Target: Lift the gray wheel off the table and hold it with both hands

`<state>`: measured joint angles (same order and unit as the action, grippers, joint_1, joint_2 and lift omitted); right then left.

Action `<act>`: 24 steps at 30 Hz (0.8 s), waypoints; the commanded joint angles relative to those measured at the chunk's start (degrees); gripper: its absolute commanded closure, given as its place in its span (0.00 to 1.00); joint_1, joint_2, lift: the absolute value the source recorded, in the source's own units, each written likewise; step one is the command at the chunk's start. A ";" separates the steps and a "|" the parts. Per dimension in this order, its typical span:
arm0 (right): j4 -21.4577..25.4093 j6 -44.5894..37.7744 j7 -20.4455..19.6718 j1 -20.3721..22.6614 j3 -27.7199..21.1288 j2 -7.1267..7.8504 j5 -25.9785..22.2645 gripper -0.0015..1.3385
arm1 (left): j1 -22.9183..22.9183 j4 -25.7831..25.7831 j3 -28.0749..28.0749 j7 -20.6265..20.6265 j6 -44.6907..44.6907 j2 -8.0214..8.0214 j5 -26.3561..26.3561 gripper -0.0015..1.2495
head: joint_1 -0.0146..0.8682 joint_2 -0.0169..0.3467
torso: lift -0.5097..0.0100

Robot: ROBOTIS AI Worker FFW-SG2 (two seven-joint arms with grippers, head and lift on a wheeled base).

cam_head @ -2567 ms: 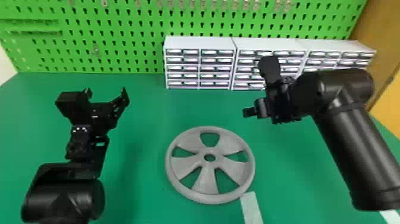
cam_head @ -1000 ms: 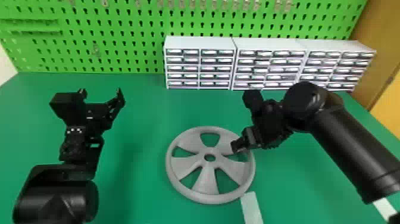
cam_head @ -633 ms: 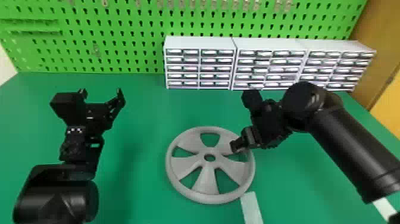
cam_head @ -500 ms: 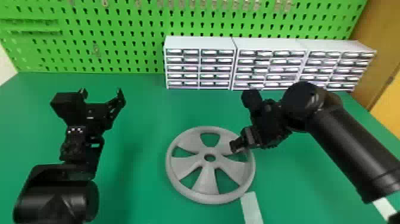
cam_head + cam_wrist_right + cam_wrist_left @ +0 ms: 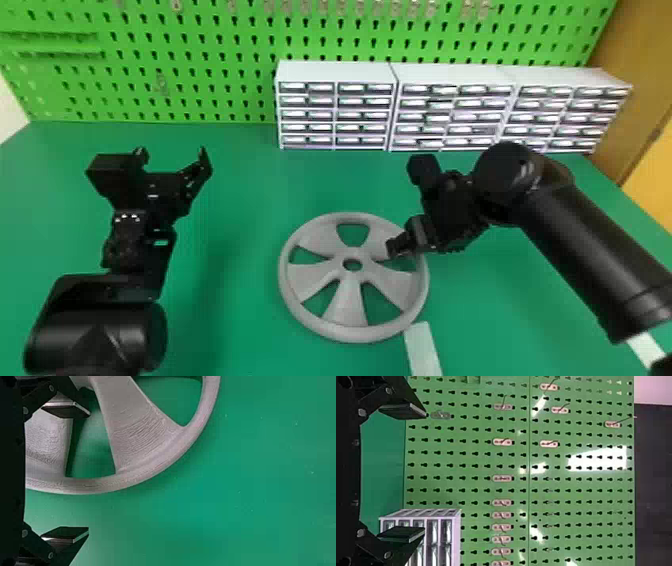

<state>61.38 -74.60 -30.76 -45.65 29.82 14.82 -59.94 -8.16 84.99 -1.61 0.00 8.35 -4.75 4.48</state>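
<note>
A workshop, by its green pegboard (image 5: 210, 65) and white small-parts drawer cabinets (image 5: 337, 72).

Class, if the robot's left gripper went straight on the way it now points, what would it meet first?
The left gripper would probably meet the green pegboard first, though its distance and exact path are unclear.

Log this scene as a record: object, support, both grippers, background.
Object: gray, round, spoked wheel, lying flat
Support: flat green table
Right gripper: black, open, one finger over the wheel, the other outside its rim
Left gripper: black, open, empty, left of the wheel
Background: white drawer cabinets, green perforated pegboard
</note>
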 commanded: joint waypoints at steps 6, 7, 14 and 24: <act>-2.41 1.38 0.00 0.38 -0.37 -0.49 0.44 0.19 | -0.10 0.00 0.12 0.00 0.00 0.09 0.00 0.20 | 0.82 0.09 | 0.79; -2.58 1.56 0.00 0.38 -0.37 -0.58 0.61 0.19 | -0.19 0.00 0.12 -0.09 0.00 0.00 0.09 0.20 | 0.82 0.09 | 0.79; -3.11 2.61 2.99 0.47 -0.37 -0.84 3.69 0.20 | -0.37 0.00 0.20 -0.17 0.00 0.00 0.09 0.20 | 0.82 0.09 | 0.79; -3.64 3.58 6.85 0.30 0.59 -0.93 7.56 0.24 | -0.45 0.00 0.29 -0.26 0.00 0.00 0.00 0.20 | 0.82 0.09 | 0.79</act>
<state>57.90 -71.29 -24.56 -45.24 29.76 13.83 -53.83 -8.62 84.99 -1.32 -0.21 8.40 -4.74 4.50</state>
